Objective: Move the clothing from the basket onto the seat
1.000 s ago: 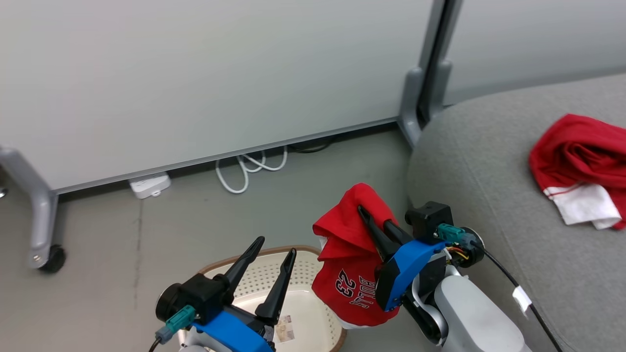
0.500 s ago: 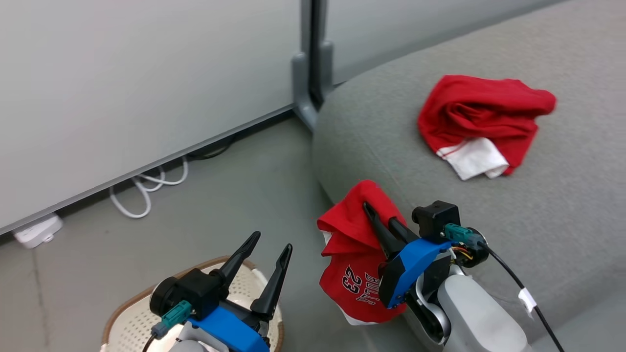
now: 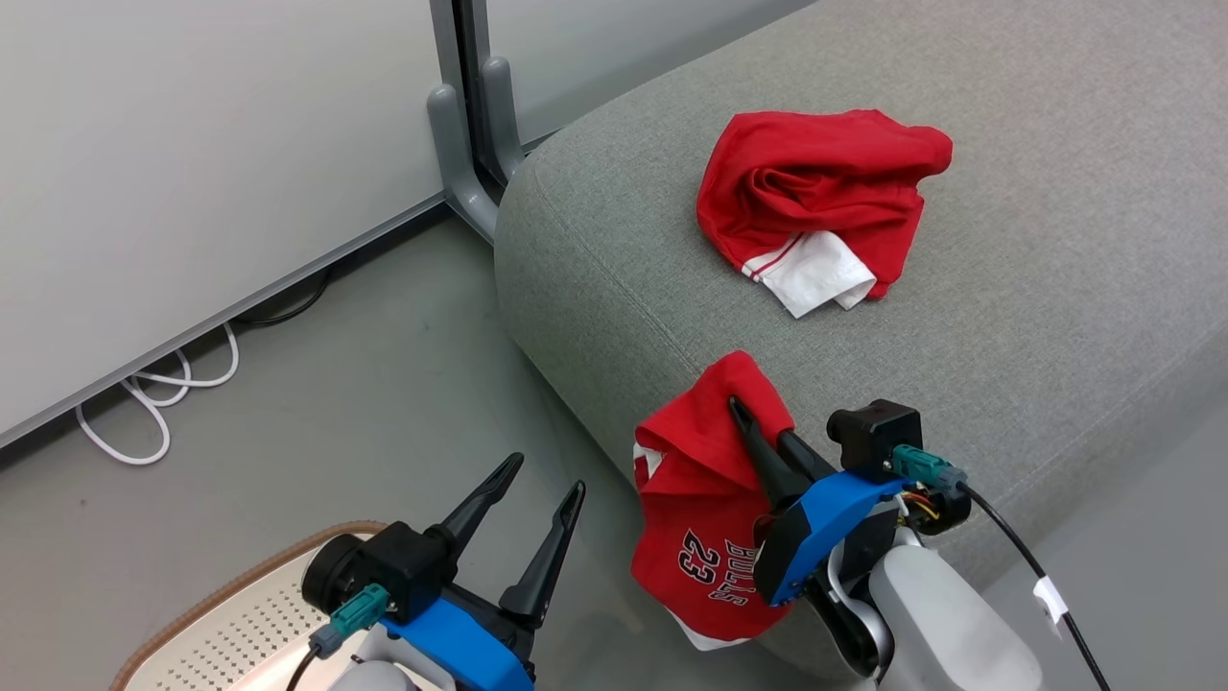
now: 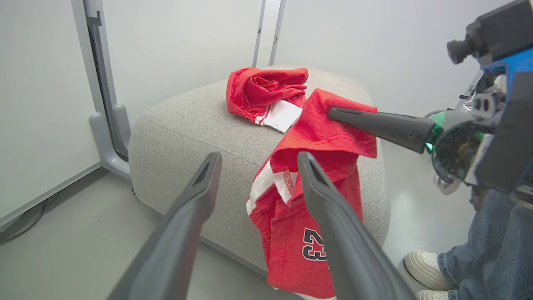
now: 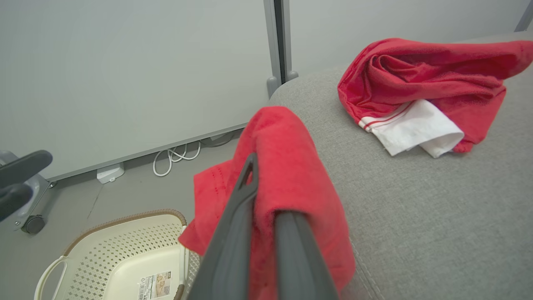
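Off to the left, pale grey partition panels (image 3: pixel 192 144) stand on a smooth grey floor (image 3: pixel 384 384), with white cable (image 3: pixel 158 403) looped along their foot. In the right wrist view a white power strip (image 5: pixel 109 171) lies beside those loops. A grey metal post (image 3: pixel 470 125) with a curved foot joins two panels, just behind the seat's corner.

Low on the left, the basket (image 3: pixel 249 566) sits on the floor, its brown rim and perforated cream wall showing. A paper label is stuck to its bottom in the right wrist view. The left gripper (image 3: pixel 549 472) hangs above the floor near the basket's rim, fingers spread wide and holding nothing.

Next to it, the right gripper (image 3: pixel 748 427) is clamped tight on a fold of the red jersey (image 3: pixel 705 518). The cloth drapes over the fingers and hangs with its number 23 turned sideways, in front of the side of the seat (image 3: pixel 1007 288). I cannot tell whether it touches the upholstery.

The seat is a broad grey woven cushion with a rounded corner and a stitched seam along the edge. Further right on its top, well apart from the jersey, lies the other red garment (image 3: pixel 815 192), crumpled, its white striped trim turned toward the robot.

In the left wrist view, a person's jeans (image 4: pixel 495 246) and a white shoe (image 4: pixel 424 266) show at the far right, by the seat.
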